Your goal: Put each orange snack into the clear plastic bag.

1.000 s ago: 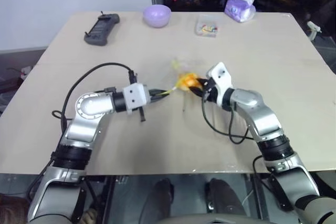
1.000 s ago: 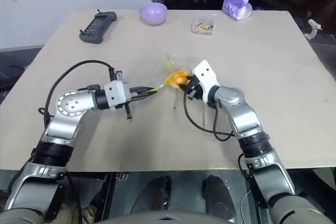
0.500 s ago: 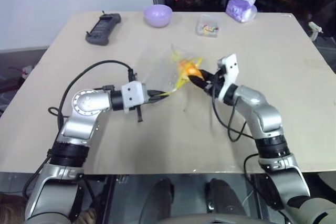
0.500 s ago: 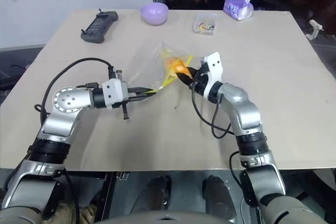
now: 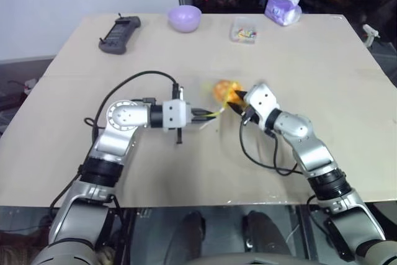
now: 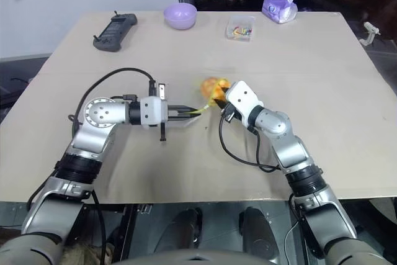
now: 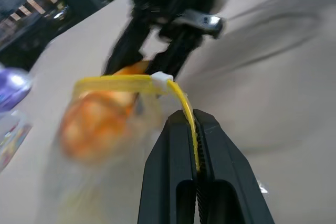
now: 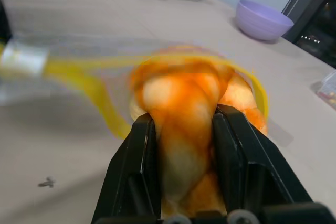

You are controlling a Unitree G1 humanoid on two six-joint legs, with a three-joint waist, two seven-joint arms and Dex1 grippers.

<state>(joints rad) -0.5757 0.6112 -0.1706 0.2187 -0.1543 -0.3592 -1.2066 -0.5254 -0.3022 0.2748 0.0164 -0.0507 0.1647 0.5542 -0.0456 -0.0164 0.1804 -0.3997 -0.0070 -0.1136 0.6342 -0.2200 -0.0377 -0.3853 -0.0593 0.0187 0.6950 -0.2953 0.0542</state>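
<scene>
Orange snack point(image 8: 181, 114) is sitting clamped between the right gripper point(image 5: 239, 100) fingers above the middle of the table point(image 5: 322, 72), apparently being pushed into the clear plastic bag point(image 7: 100, 129). Holding the bag's mouth up for it, the left gripper point(image 5: 208, 116) is pinching the yellow strip point(image 7: 189, 116), fingers shut. Both forearms are reaching inward, roughly level, tips nearly meeting.

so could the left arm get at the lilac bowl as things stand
Probably not right now. The way to the lilac bowl at the far edge looks free, but the left gripper is shut on the clear bag's yellow strip mid-table, with the right gripper holding the orange bun at the bag.
</scene>
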